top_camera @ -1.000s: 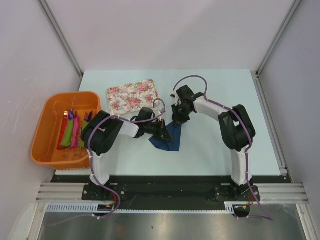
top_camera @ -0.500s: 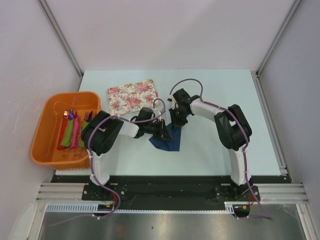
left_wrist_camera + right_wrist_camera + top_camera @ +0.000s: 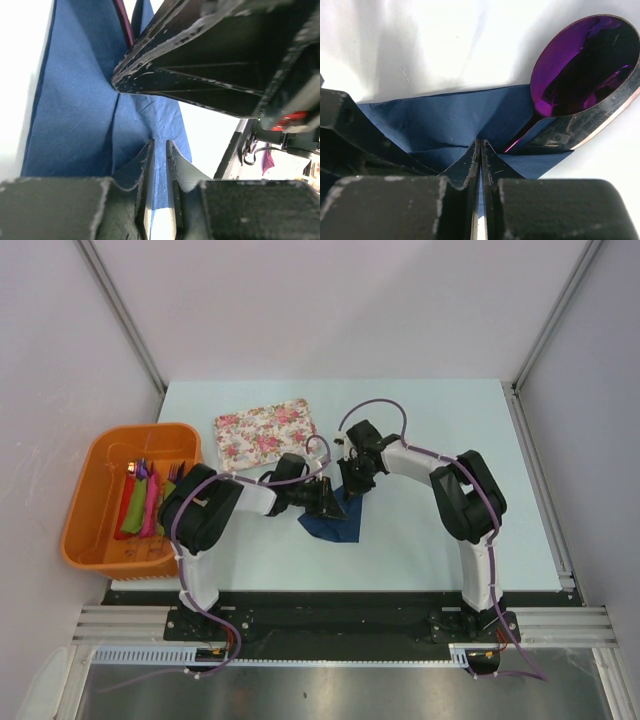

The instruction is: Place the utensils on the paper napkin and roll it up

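The navy paper napkin (image 3: 333, 521) lies partly folded near the table's middle. My left gripper (image 3: 326, 500) is slightly open on a fold of the napkin (image 3: 161, 165) at its left edge. My right gripper (image 3: 352, 483) is shut on the napkin's far edge (image 3: 480, 150). In the right wrist view a purple spoon bowl (image 3: 580, 65) sticks out of the napkin (image 3: 445, 122), with a dark grey utensil (image 3: 592, 122) beside it. In the left wrist view a thin purple handle (image 3: 124, 22) shows in the napkin's fold (image 3: 80, 100), and the other gripper's black fingers (image 3: 200, 65) are close above.
A floral tray (image 3: 266, 430) lies at the back left of the table. An orange basket (image 3: 88, 502) off the table's left edge holds red, pink and green rolled napkins (image 3: 145, 504) with cutlery.
My right gripper has shifted slightly left and down toward the napkin's far edge. The left gripper and the napkin have barely moved.
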Robot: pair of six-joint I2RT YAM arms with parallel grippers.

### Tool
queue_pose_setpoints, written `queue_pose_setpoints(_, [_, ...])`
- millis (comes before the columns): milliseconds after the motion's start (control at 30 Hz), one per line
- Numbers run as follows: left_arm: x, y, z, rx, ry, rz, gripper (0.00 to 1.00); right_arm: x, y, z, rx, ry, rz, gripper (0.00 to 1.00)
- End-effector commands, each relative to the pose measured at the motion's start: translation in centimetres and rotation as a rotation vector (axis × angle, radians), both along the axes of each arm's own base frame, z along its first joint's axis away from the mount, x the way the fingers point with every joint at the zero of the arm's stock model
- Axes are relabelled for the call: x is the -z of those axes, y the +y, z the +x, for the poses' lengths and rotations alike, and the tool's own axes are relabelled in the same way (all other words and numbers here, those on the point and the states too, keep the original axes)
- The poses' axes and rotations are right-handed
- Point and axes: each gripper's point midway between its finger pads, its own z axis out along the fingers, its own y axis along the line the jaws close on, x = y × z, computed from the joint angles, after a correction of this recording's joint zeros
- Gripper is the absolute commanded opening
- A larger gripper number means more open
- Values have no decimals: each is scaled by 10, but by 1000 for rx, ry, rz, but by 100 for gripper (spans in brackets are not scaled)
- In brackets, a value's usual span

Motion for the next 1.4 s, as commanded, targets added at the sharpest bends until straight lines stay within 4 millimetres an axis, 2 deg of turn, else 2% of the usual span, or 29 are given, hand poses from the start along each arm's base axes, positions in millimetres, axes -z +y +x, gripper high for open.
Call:
queue_pose_setpoints(0, [-25, -4, 9, 1, -83, -47, 21, 55, -28, -26, -25, 82, -135, 6])
queue_pose_setpoints(67, [-26, -6, 12, -6, -88, -48, 21, 55, -28, -27, -29, 87, -130, 6])
queue_pose_setpoints(200, [-13, -4, 17, -15, -85, -14, 19, 52, -27, -25, -24, 84, -118, 6])
queue_pose_setpoints(367, [31, 15, 8, -42, 25, 130, 11, 51, -28, -19, -21, 77, -109, 6])
queue_pose_setpoints(433, [37, 23, 3, -36, 41, 159, 11, 52, -28, -21, -25, 82, -108, 5])
queue_pose_setpoints(467, [36, 24, 2, -34, 40, 161, 15, 52, -28, -21, -28, 80, -106, 5])
queue_pose_setpoints(533, [23, 21, -1, 1, 21, 111, 21, 53, -28, -21, -31, 77, -104, 5])
queue_pose_setpoints(567, [5, 20, -1, 11, -19, 74, 31, 53, -28, -20, -31, 74, -102, 5])
queue_pose_setpoints(633, [-17, 21, 2, 21, -85, 31, 41, 53, -27, -20, -37, 69, -99, 5])
queue_pose_setpoints(667, [-37, 23, 5, 20, -132, 12, 50, 54, -27, -20, -37, 68, -98, 4])
queue_pose_setpoints(767, [-45, 50, 5, -25, -105, 54, 61, 55, -26, -20, -40, 64, -98, 4])
queue_pose_setpoints(800, [-45, 64, 12, -56, -115, 75, 66, 56, -27, -20, -42, 63, -101, 4])
queue_pose_setpoints(833, [-43, 72, 13, -70, -114, 98, 70, 57, -26, -21, -42, 64, -101, 4])
queue_pose_setpoints(867, [-39, 82, 8, -62, -98, 137, 71, 56, -27, -20, -40, 61, -100, 4])
queue_pose_setpoints(1000, [-18, 120, 9, -112, -58, 246, 72, 57, -26, -20, -40, 57, -103, 4])
queue_pose_setpoints(1067, [-9, 128, 4, -108, -34, 273, 71, 58, -26, -19, -37, 55, -106, 4])
queue_pose_setpoints(1233, [14, 127, -7, -96, 42, 286, 70, 60, -25, -21, -40, 60, -112, 4])
queue_pose_setpoints(1367, [27, 108, -15, -50, 95, 244, 69, 62, -25, -22, -40, 65, -114, 4])
